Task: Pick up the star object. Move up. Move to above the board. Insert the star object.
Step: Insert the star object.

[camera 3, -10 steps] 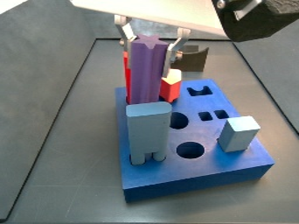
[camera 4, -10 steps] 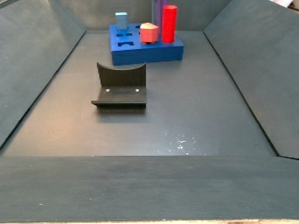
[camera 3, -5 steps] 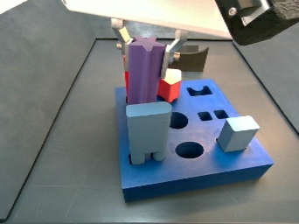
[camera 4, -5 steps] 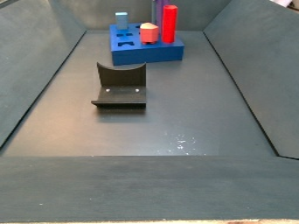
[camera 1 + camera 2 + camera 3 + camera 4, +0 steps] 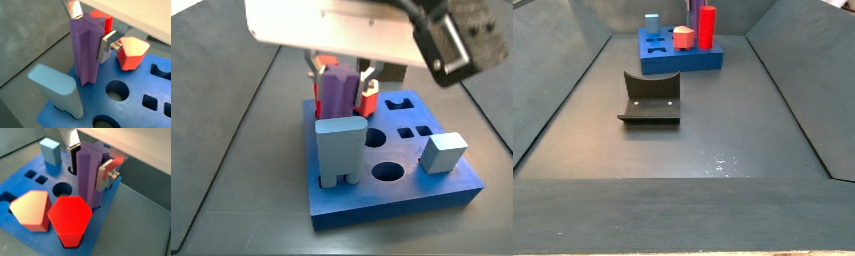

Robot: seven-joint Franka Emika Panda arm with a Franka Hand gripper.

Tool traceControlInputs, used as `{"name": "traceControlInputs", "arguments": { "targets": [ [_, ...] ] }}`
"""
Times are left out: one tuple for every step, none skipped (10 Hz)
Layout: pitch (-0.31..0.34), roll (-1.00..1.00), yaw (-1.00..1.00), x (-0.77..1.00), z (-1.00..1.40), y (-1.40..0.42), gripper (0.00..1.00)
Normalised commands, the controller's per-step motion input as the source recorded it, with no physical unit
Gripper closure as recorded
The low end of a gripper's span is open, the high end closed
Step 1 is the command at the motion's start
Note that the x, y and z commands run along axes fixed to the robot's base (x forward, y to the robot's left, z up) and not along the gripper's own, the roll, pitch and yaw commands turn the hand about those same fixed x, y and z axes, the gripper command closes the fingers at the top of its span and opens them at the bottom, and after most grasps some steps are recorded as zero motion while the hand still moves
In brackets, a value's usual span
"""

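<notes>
Star object (image 5: 85,50) stands upright on the board (image 5: 153,95), its lower end at or in the board's top; how deep it sits cannot be told. Also seen in a wrist view (image 5: 90,170) and a side view (image 5: 337,88); in a side view (image 5: 692,12) only a sliver of purple shows behind the red post (image 5: 707,26).

Gripper (image 5: 90,25) is over the board's rear part, its silver fingers (image 5: 107,42) pressed flat against opposite sides of the star object, so it is clamped on the piece. Same grip in a wrist view (image 5: 87,155). In a side view the gripper (image 5: 342,68) is mostly hidden under the arm's body.

Red post (image 5: 72,219) stands just beside the star object, in the board. A pink-topped red block (image 5: 132,52) sits near it. Tall light blue block (image 5: 338,150) stands at the board's front corner; a short pale block (image 5: 444,152) sits at another corner. Round and square holes show open in the top.

Fixture (image 5: 651,97) stands on the floor (image 5: 714,130), well apart from the board (image 5: 680,55).
</notes>
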Motion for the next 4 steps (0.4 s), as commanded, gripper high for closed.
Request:
{"name": "traceControlInputs", "arguments": {
  "targets": [
    [0.000, -0.02, 0.18, 0.10, -0.84, 0.02, 1.00],
    [0.000, 0.00, 0.11, 0.00, -0.36, -0.01, 1.00],
    [-0.006, 0.00, 0.00, 0.00, -0.01, 0.00, 1.00],
    [0.000, 0.00, 0.00, 0.00, 0.00, 0.00, 1.00]
  ]
}}
